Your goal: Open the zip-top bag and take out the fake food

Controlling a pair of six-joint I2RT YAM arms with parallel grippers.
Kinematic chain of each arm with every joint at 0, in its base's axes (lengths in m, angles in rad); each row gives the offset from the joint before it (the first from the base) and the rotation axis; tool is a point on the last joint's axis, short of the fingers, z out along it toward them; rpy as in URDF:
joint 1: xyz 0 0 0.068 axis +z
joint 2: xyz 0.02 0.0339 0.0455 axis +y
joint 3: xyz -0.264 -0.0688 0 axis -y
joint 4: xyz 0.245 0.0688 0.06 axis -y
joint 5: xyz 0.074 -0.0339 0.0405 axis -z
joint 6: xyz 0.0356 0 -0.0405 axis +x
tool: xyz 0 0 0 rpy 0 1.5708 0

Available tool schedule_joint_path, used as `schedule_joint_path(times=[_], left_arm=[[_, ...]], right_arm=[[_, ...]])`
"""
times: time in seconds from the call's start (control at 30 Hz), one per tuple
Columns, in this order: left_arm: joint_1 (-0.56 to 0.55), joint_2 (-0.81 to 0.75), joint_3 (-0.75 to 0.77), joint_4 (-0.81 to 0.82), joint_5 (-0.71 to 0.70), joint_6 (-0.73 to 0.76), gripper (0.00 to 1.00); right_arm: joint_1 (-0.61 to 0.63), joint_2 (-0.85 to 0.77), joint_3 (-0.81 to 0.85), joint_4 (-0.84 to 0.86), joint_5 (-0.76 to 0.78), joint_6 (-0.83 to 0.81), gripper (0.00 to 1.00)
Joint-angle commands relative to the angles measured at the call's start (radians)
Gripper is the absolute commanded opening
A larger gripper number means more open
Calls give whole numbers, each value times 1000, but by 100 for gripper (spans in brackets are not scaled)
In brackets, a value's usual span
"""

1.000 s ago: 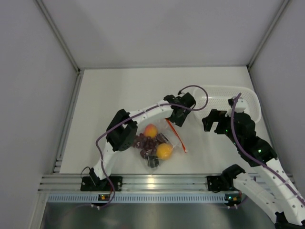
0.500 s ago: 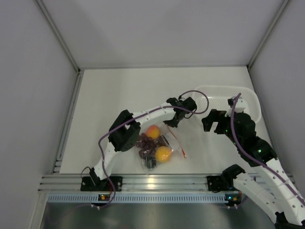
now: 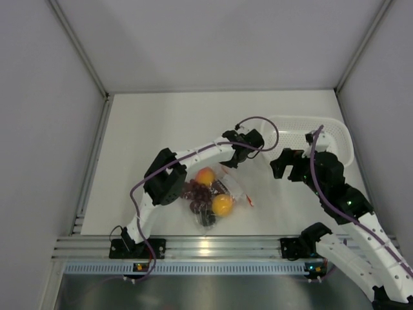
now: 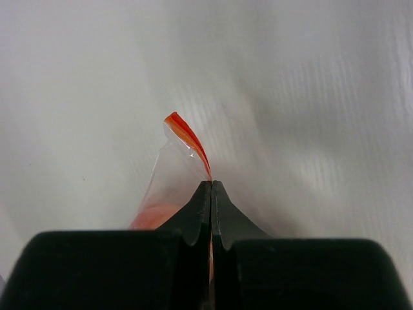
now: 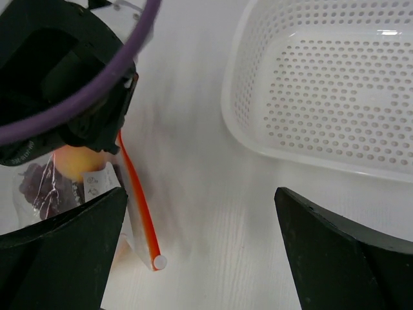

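Note:
The clear zip-top bag (image 3: 218,194) lies in the middle of the table. Inside it is the fake food: a peach (image 3: 205,175), a round orange fruit (image 3: 222,205) and dark grapes (image 3: 196,191). My left gripper (image 3: 232,159) is at the bag's far end, shut on the edge by the red zip strip (image 4: 187,137), which sticks out past the closed jaws (image 4: 211,185). The right gripper (image 3: 279,165) hovers just right of the bag, open and holding nothing. Its wrist view shows the strip (image 5: 139,206) slanting down beside its left finger, with the gripper (image 5: 200,194) over bare table.
A white perforated basket (image 3: 335,132) stands at the back right, close behind my right gripper, and fills the upper right of the right wrist view as the same basket (image 5: 322,84). Grey walls enclose the table on three sides.
My left gripper has shut on the bag's zip edge. The bag's contents shifted a little. The right arm barely moved.

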Motion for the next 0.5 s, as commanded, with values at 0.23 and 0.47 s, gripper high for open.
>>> schedule_joint_path(times=[0.23,0.47], left_arm=[[35,-303,-51,-4,-246,-229,0],[35,-481,-140,4,-321,-422,0]], right_arm=[[12,27,-58,186,-161,45,99],[9,21,-141,352,-293,108,100]])
